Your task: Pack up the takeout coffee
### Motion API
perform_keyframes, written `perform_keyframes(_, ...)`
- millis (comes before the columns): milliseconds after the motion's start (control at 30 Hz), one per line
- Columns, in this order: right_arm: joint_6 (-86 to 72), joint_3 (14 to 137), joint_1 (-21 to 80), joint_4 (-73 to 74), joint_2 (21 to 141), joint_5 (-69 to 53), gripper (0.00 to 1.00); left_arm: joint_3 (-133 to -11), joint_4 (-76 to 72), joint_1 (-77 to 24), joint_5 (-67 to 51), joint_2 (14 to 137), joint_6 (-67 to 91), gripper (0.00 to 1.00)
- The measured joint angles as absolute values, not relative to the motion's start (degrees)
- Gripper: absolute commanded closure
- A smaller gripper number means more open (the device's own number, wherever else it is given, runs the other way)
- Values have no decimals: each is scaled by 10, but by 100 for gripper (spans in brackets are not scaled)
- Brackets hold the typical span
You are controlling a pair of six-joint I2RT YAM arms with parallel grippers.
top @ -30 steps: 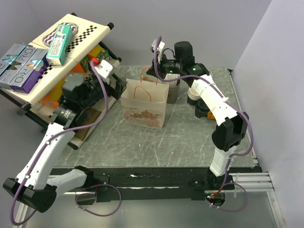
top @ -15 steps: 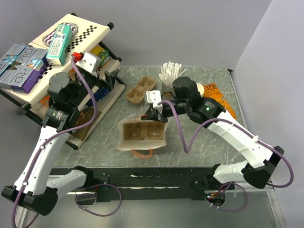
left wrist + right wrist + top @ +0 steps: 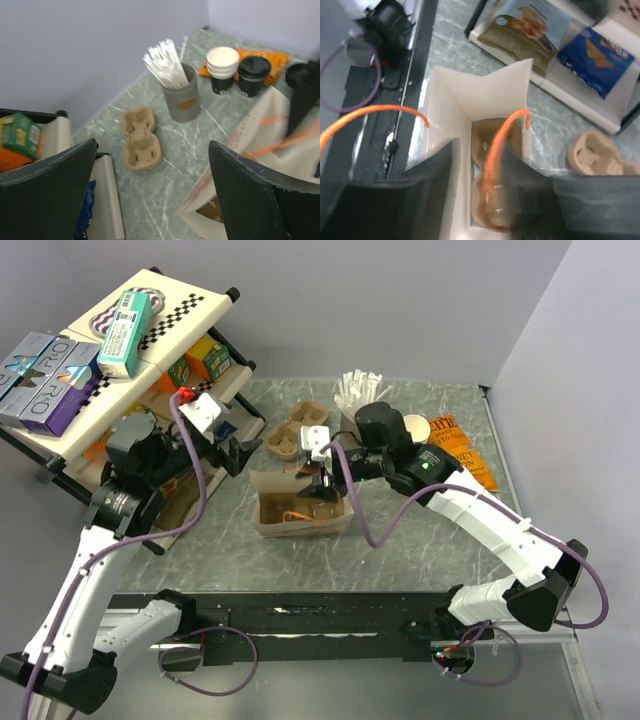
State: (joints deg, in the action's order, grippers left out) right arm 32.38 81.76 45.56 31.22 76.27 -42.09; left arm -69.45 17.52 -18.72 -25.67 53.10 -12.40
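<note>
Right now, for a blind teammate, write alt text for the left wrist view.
The takeout coffee stands at upper right beside stacked white cups; nearer are a straw holder, a cup carrier and the paper bag, framed by the open left gripper.

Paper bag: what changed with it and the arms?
The pale paper bag with orange handles moved nearer the arm bases and gapes open. The right tool swung from the bag's rear handle to its mouth; the left tool came closer. The shelf boxes stayed; the black takeout coffee cup stands unpacked beside the white paper cups.
</note>
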Motion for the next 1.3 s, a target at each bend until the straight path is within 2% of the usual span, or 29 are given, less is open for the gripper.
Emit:
perform_keyframes(33, 316, 821, 453, 310, 765, -413, 32, -696, 180, -187, -265, 536, -126, 1)
perform_keyframes(67, 311, 829, 447, 309, 769, -407, 19, -699, 186, -187, -275, 545, -128, 1)
perform_keyframes(100, 304, 840, 439, 309, 775, -402, 13, -703, 189, -187, -285, 557, -130, 0)
perform_keyframes(133, 295, 853, 428, 308, 780, -399, 0, -707, 192, -187, -291, 567, -133, 1)
perform_keyframes(400, 255, 922, 282, 318, 779, -435, 0, -727, 208, -187, -347, 679, -157, 1)
perform_keyframes(633, 274, 825, 119, 343, 709, -432, 0, -760, 196, -187, -364, 733, -146, 1)
perform_keyframes(867, 315, 788, -25, 379, 735, -432, 3, -807, 164, -187, -398, 768, -137, 9)
perform_keyframes(967, 342, 793, -56, 401, 776, -428, 1, -819, 155, -187, -414, 783, -136, 16)
perform_keyframes(1067, 370, 810, -67, 433, 829, -419, 0, -833, 153, -187, -431, 803, -135, 26)
perform_keyframes(1100, 377, 819, -70, 441, 848, -415, 0, -837, 153, -187, -435, 810, -134, 33)
perform_keyframes(1300, 411, 869, -80, 474, 941, -372, 0, -872, 163, -189, -456, 844, -128, 52)
